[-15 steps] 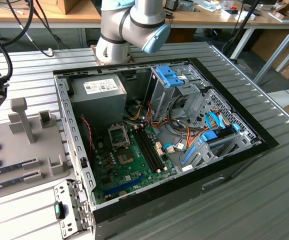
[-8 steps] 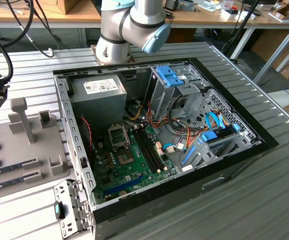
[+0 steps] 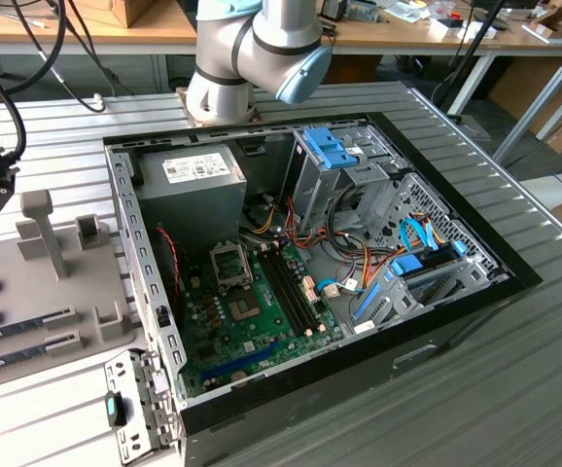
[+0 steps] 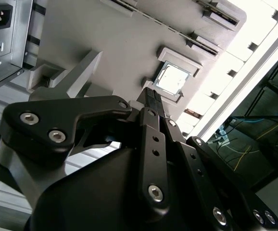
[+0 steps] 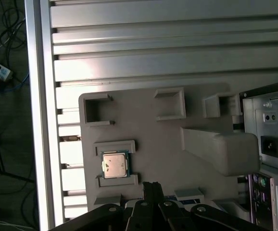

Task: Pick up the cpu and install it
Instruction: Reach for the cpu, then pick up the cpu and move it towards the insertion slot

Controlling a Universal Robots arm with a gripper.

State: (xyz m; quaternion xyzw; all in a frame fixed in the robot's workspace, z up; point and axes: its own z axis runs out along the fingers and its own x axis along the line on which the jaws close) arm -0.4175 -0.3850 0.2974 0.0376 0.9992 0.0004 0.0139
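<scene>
Pick stage of the task, cpu (image 5: 115, 164) not yet lifted. Location of cpu: flat in a shallow nest on the grey fixture plate (image 5: 201, 110), metal top facing up, thin green rim showing round it. The plate lies on the slatted table (image 3: 456, 399) to the exterior view's left of the open computer case (image 3: 514, 277). Raised stops (image 5: 114, 144) border the chip on two opposite sides; the other two sides look freer. Memory sticks (image 3: 18, 326) lie on the same plate, near the chip but apart from it. State of gripper (image 5: 151, 185): fingertips pressed together with nothing between them, hovering above the plate just beside the nest and touching neither plate nor chip. Destination: socket (image 3: 230, 263) on the motherboard (image 3: 252, 331) inside the case, well apart from the plate; it looks unoccupied. Handling notes, offered as judgement: the fingers would need to part wider than the chip and centre squarely over it, with pads facing the two freer edges, not the stops. A straight vertical descent, a light squeeze on the board rim and a level lift should keep the part from tilting or jamming in its nest. The chip is thin and lies low, so a shallow or skewed grip risks slipping off it.
</scene>
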